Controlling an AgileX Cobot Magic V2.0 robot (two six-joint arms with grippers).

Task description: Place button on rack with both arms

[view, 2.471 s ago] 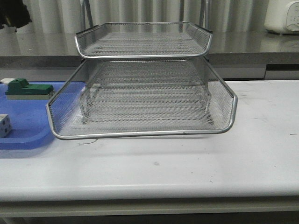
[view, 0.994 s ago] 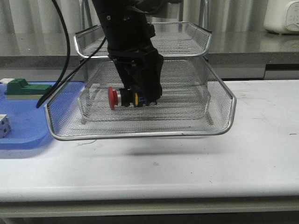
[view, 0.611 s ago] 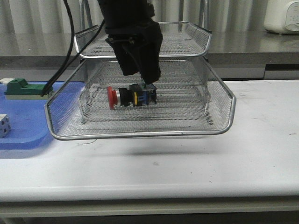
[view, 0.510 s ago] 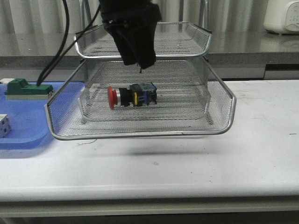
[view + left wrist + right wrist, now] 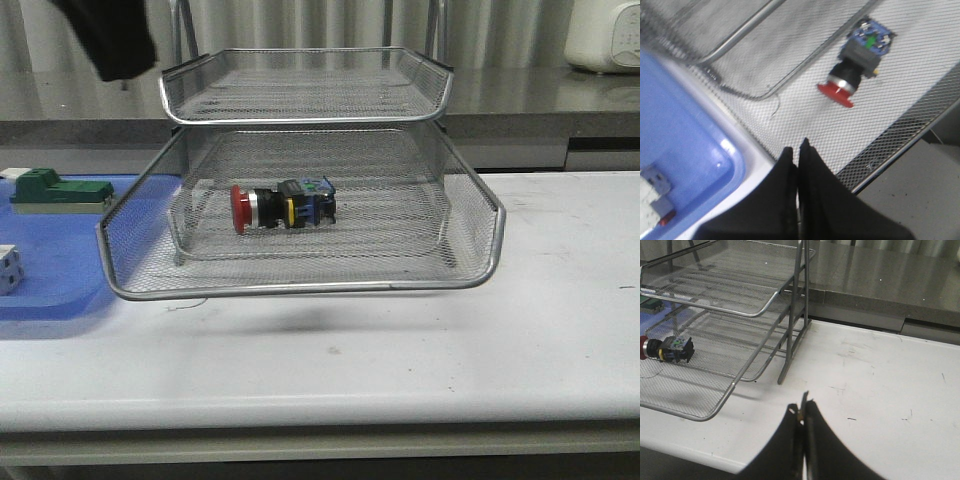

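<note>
The button (image 5: 283, 207) lies on its side on the pulled-out lower shelf of the silver wire-mesh rack (image 5: 300, 288), red head to the left, nothing touching it. It also shows in the left wrist view (image 5: 856, 65) and the right wrist view (image 5: 667, 349). My left gripper (image 5: 796, 146) is shut and empty, above the shelf's left edge; in the front view it is a black blur (image 5: 115, 40) at the top left. My right gripper (image 5: 802, 407) is shut and empty over the white table, to the right of the rack (image 5: 765, 305).
A flat blue tray (image 5: 50, 270) lies left of the rack, holding a green-and-beige block (image 5: 58, 192) and a white cube (image 5: 8, 268). A grey counter runs behind, with a white appliance (image 5: 605, 35) at the back right.
My left gripper let go of the button, rose out of the rack and moved away up and to the left. The button stays lying on the shelf.
</note>
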